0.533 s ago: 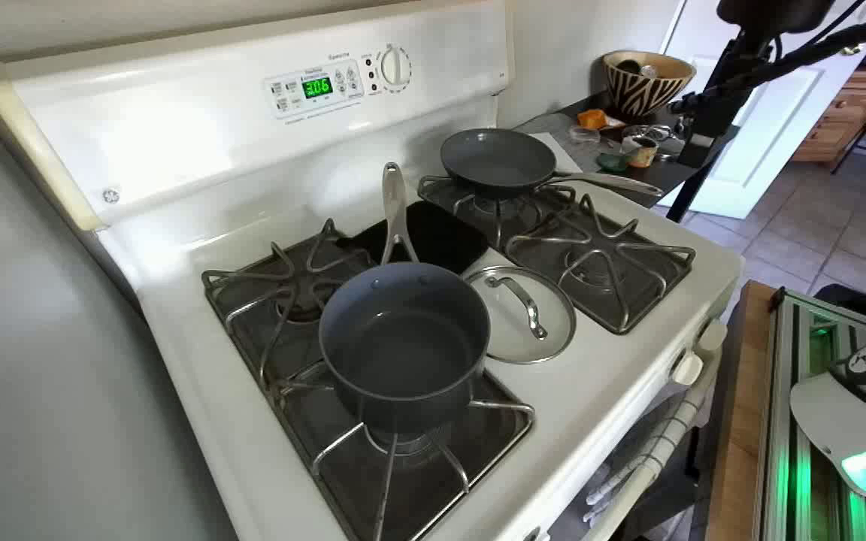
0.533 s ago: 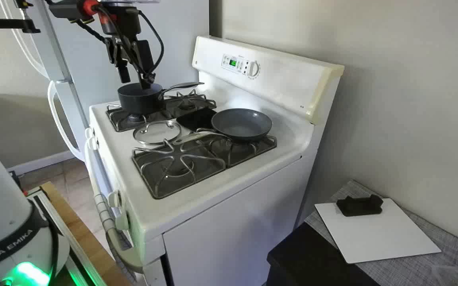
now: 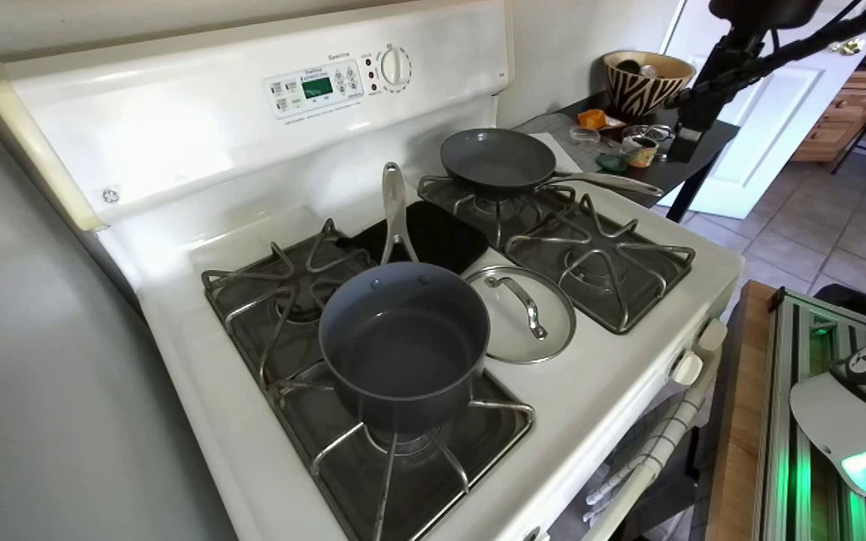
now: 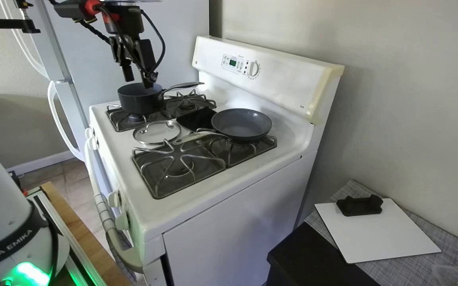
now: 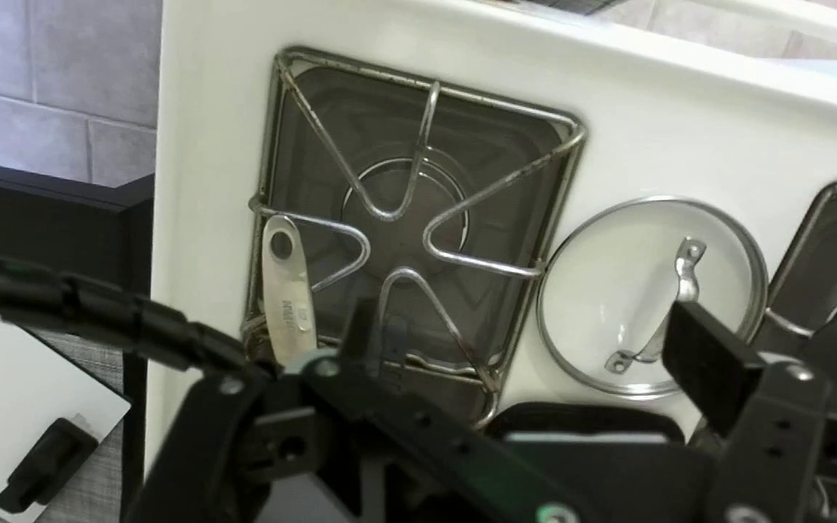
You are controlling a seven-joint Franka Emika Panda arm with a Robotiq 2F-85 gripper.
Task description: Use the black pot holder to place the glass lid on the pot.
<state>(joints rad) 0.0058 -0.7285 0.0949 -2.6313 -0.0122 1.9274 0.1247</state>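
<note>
The glass lid (image 3: 516, 319) lies flat, handle side up, on the white stove (image 3: 591, 372), just beside the pot (image 3: 405, 342); its metal bar handle (image 3: 530, 306), giving its long axis, runs roughly from the stove's front to its back. The pot's silver handle (image 3: 394, 203) points to the back. The black pot holder (image 3: 440, 234) lies just behind the pot, between it and a frying pan (image 3: 498, 159) set well apart. Above the stove, on the pot's frying-pan side, the gripper (image 5: 525, 316) hangs with fingers (image 5: 710, 362) spread wide
</note>
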